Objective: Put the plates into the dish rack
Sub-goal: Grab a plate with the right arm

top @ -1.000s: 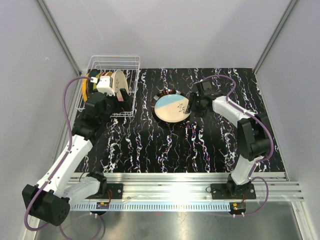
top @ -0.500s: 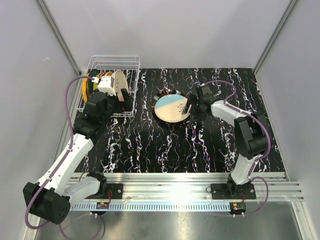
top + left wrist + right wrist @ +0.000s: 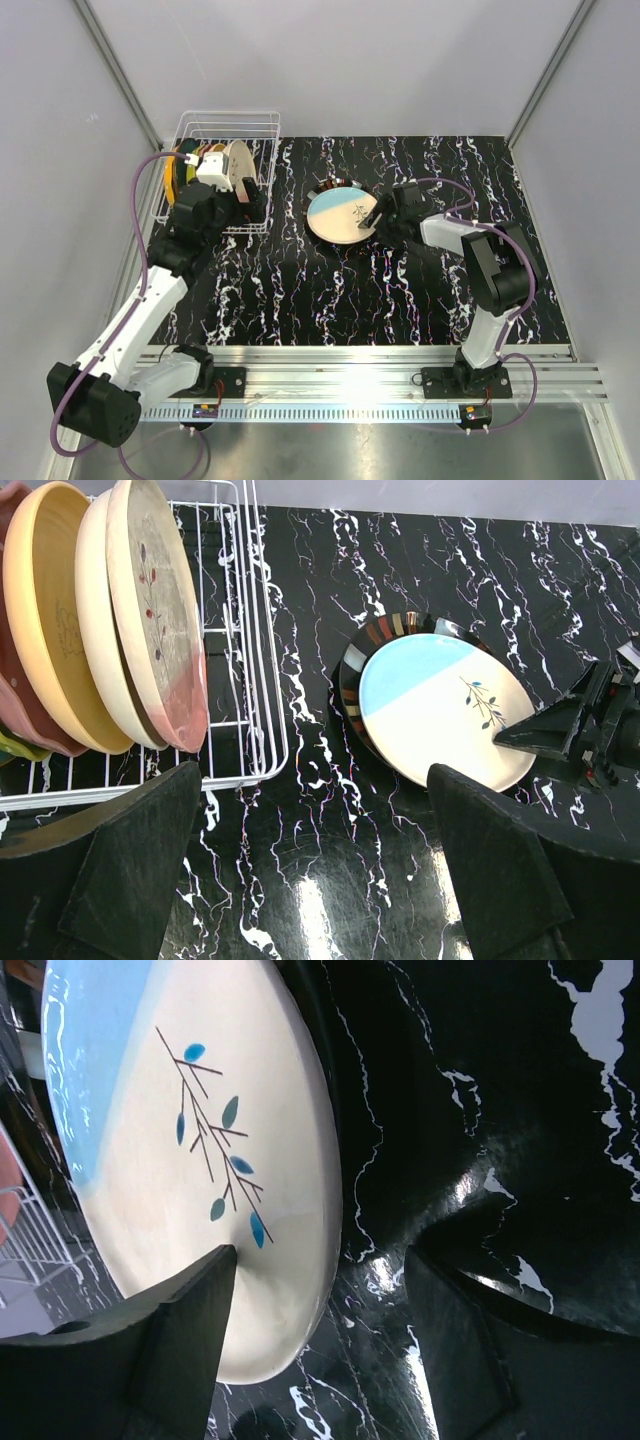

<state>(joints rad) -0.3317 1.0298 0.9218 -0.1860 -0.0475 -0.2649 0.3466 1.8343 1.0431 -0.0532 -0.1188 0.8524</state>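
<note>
Right pincer (image 3: 368,218) sits at the right rim of the top plate (image 3: 340,215), low to the surface (image 3: 330,300). Plate lies flat, cream with a blue band, stacked on a dark plate (image 3: 325,190) with a striped rim. Both are mid-surface, well apart from the rack (image 3: 228,115) at far left.

Key relation: the plate lies to the left of the right pincer, toward the rack. It is round, so no long axis to line up on; what matters is the rim. In the right wrist view the rim of the top plate (image 3: 170,1130) runs between the fingers of the right pincer (image 3: 320,1280). One finger is over the plate face by the leaf sprig, the other off the edge on the surface side. Jaws apart, not clamped, nothing held. I judge the next step is to close on that rim and lift. I can't tell whether the outer finger is low enough to get under the rim.

Right arm is plainly the nearer one. Left pincer (image 3: 315,780) hangs at the near side of the rack, spread wide, empty.

View differences: the top view gives layout only, and the fingers blur into the plate edge. The left wrist view shows the striped rim of the dark plate (image 3: 360,665) clearly. It also shows several racked plates (image 3: 150,630) standing on edge at the left end of the rack (image 3: 262,680), with open wire to their right.
</note>
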